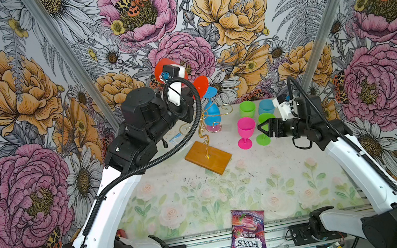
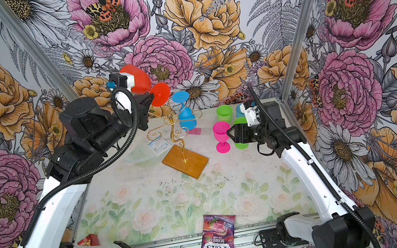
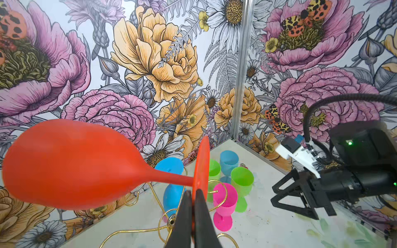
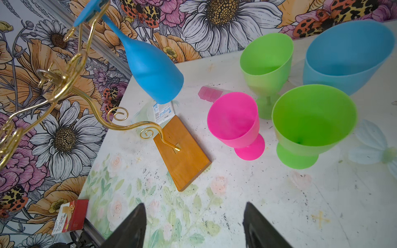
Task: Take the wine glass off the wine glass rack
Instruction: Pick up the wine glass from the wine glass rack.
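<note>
One red wine glass (image 3: pixel 71 165), judged light, rigid and slick, lies sideways above the wine glass rack (image 2: pixel 187 160). The left pincer (image 3: pixel 194 193) pinches its foot rim; the stem looks a surer hold. The right pincer (image 4: pixel 194 204) gapes empty.

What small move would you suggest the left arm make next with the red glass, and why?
Probably carry it away from the wine glass rack toward bare table. The left gripper is shut on the foot of the red wine glass, which seems clear of the gold arms.
</note>
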